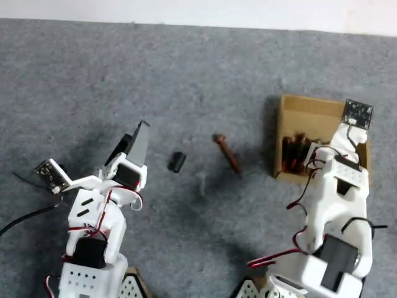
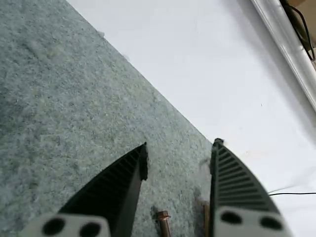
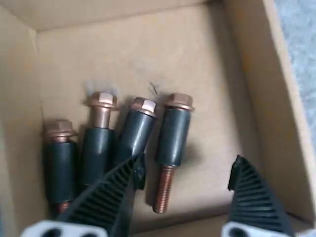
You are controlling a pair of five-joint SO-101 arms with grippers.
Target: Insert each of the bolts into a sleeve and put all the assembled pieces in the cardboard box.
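A copper bolt [image 1: 227, 153] lies loose on the grey mat, with a black sleeve [image 1: 177, 162] to its left. The cardboard box [image 1: 307, 116] stands at the right and holds several bolts in black sleeves [image 3: 174, 136], lying side by side. My right gripper [image 3: 186, 173] hangs open just above them inside the box, holding nothing. My left gripper [image 2: 178, 149] is open above the mat at the left, pointing toward the far edge; the bolt head [image 2: 163, 217] peeks between its fingers. In the high view that left gripper [image 1: 138, 144] sits left of the sleeve.
The grey mat [image 1: 186, 81] covers the table, with a white surface [image 2: 207, 64] beyond its far edge. Box walls [image 3: 276, 98] rise close around the right gripper. Cables trail near both arm bases.
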